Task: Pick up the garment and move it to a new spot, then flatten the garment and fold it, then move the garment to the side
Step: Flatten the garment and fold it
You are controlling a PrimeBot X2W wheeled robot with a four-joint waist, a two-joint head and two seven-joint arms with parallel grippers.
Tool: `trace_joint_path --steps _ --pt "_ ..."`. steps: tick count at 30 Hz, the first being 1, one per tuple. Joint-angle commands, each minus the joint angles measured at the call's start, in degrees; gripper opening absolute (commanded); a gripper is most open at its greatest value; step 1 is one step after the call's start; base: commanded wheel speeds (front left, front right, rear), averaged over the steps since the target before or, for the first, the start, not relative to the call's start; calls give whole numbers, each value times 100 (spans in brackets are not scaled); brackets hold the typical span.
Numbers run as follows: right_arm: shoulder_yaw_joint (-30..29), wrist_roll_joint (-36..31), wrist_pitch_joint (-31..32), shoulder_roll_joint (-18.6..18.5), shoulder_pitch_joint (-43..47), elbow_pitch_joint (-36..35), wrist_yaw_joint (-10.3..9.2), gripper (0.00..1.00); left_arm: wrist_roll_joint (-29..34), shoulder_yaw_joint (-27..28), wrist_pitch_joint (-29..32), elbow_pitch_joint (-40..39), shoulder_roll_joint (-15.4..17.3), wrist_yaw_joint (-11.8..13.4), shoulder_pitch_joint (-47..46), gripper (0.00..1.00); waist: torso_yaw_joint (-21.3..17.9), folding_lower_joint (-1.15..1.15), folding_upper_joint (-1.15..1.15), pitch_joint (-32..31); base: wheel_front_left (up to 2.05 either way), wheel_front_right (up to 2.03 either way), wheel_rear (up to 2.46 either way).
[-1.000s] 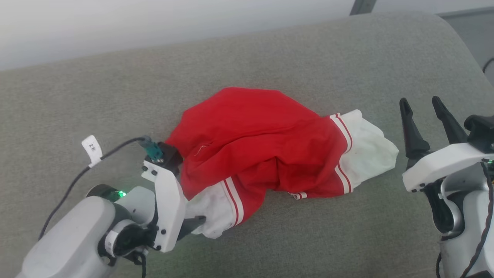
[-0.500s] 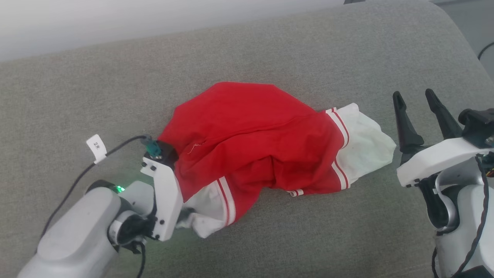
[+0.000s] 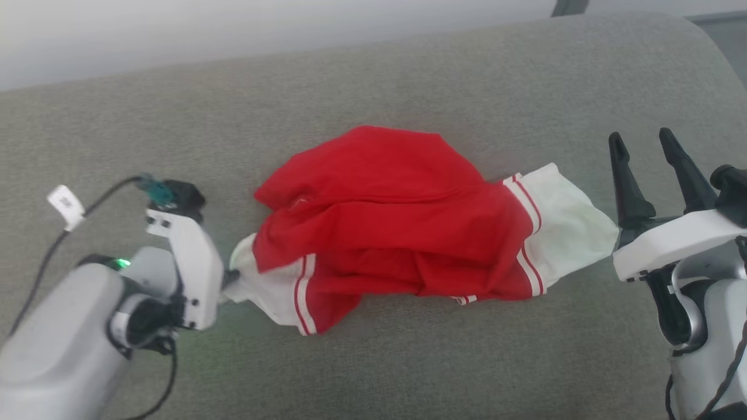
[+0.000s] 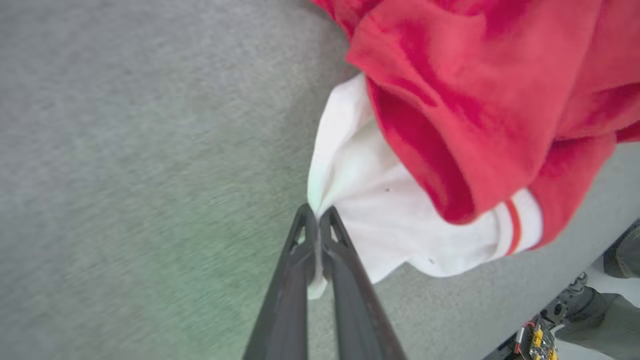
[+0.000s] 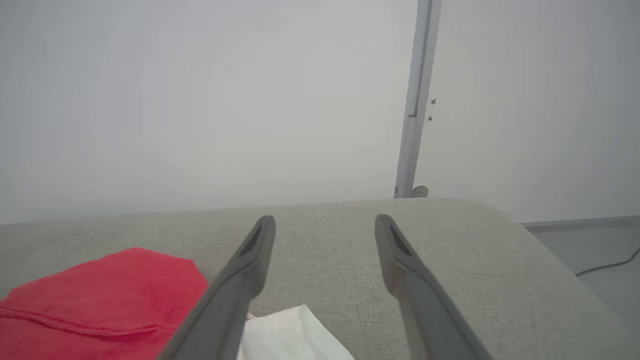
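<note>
The garment (image 3: 397, 216) lies crumpled on the grey cushion (image 3: 350, 87), bright red with a white sleeve end at each side. My left gripper (image 3: 233, 279) is shut on the edge of the left white sleeve end; the left wrist view shows its two dark fingers pinching the white cloth of the garment (image 4: 380, 210) at the gripper's (image 4: 317, 214) tips. My right gripper (image 3: 642, 146) stands open just right of the right sleeve end, fingers up, holding nothing. In the right wrist view the right gripper (image 5: 325, 222) is spread above the cushion, with the garment (image 5: 100, 300) at lower left.
A pale wall (image 3: 233, 29) runs behind the cushion. A grey post (image 5: 417, 100) stands against the wall beyond its far right corner. A black cable (image 5: 607, 265) lies on the floor to the right. The cushion's rounded right end (image 3: 718, 70) drops to the floor.
My left gripper closed on the white sleeve end and drew it leftward, stretching that side of the garment. The right arm held still. The head camera shifted slightly.
</note>
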Motion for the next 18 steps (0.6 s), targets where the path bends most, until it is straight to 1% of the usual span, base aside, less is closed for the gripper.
trace_joint_path --steps 1,5,10,13,16,18 --pt "-17 4 -28 -13 62 -33 0 100 -16 51 -26 -48 33 23 28 0 74 0 0 -51 0 0 0" --pt "-87 -33 -11 8 137 -52 0 100 -141 332 -57 -276 386 161 139 0 243 0 0 -145 0 0 0" --pt "-150 -98 22 33 223 -94 0 100 -222 665 -7 -590 911 418 336 0 409 0 0 -221 0 0 0" --pt "-111 -104 62 56 230 -130 0 100 -228 825 -10 -599 1217 577 508 0 454 0 0 -241 0 0 0" --pt "-97 -110 90 55 232 -138 0 100 -243 922 -127 -498 1343 656 686 0 471 0 0 -244 0 0 0" --pt "-61 -129 92 83 255 -153 0 100 -258 927 -235 -353 1321 626 800 0 475 0 0 -247 0 0 0"
